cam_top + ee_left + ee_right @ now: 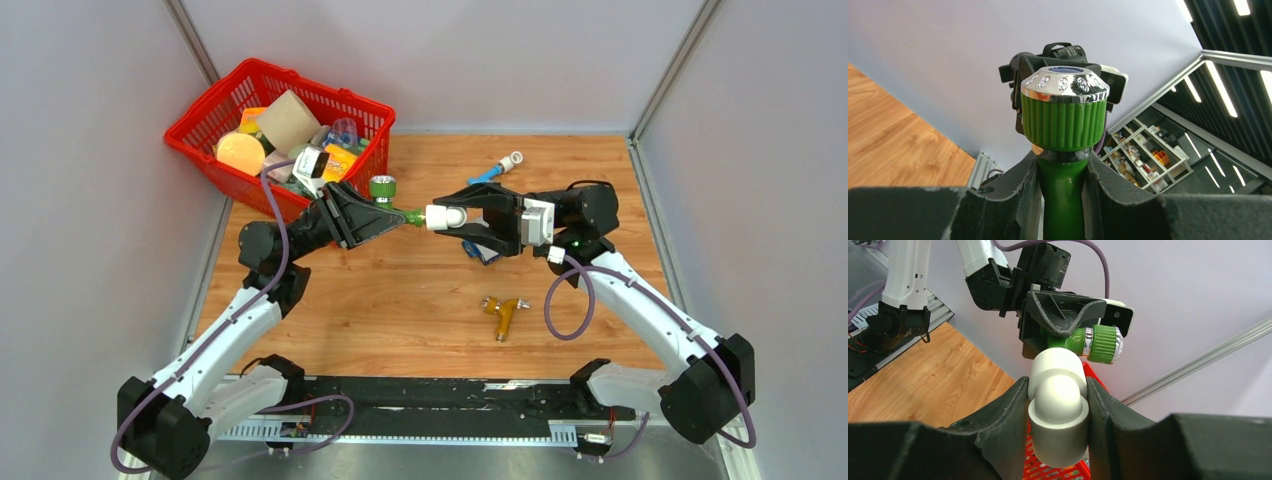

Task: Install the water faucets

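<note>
My left gripper (392, 213) is shut on the green faucet (383, 190), gripping its body below the ribbed knob; the left wrist view shows the knob (1064, 120) upright above my fingers (1023, 195). My right gripper (452, 217) is shut on the white elbow fitting (443, 217), held above the table. In the right wrist view the elbow (1058, 405) meets the green faucet's (1093, 342) end. The orange-yellow faucet (502, 312) lies on the table in front. The blue faucet (497, 168) lies at the back.
A red basket (205, 115) full of mixed items stands at the back left, close behind my left gripper. A small blue and dark thing (482, 252) lies partly hidden under my right gripper. Grey walls close the wooden table (400, 320) on three sides.
</note>
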You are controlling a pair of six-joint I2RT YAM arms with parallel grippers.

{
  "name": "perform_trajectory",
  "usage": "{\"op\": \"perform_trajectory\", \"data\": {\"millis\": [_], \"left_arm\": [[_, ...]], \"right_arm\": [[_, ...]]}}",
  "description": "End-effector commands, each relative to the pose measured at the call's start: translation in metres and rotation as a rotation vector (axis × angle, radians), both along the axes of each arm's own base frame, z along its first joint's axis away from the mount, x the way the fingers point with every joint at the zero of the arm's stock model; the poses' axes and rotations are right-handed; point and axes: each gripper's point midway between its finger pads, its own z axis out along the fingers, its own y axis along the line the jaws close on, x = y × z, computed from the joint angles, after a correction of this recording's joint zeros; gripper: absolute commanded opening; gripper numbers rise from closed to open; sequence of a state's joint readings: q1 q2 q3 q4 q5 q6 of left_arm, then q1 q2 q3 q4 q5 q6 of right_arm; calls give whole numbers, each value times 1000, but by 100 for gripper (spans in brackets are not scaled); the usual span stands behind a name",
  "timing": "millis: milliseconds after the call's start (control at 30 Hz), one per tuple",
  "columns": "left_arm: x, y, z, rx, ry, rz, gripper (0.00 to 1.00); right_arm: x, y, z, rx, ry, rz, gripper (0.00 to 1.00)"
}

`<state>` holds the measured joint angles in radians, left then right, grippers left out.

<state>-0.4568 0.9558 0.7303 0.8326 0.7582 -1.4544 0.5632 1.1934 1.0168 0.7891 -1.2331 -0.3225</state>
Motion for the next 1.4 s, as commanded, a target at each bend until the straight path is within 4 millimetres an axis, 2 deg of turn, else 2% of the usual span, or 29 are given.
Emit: {"op": "perform_trajectory", "data": {"millis": [0, 400, 1367], "left_arm": [[-12, 1, 18, -28, -98, -7, 0], [-15, 0, 19, -35, -125, 14, 0], [-20, 0, 24, -53, -216, 42, 0]], "right_arm": [[-1, 4, 3, 28, 50, -3, 0], [1, 5, 4, 42, 111, -18, 0], [5, 7, 15, 35, 467, 14, 0]]}}
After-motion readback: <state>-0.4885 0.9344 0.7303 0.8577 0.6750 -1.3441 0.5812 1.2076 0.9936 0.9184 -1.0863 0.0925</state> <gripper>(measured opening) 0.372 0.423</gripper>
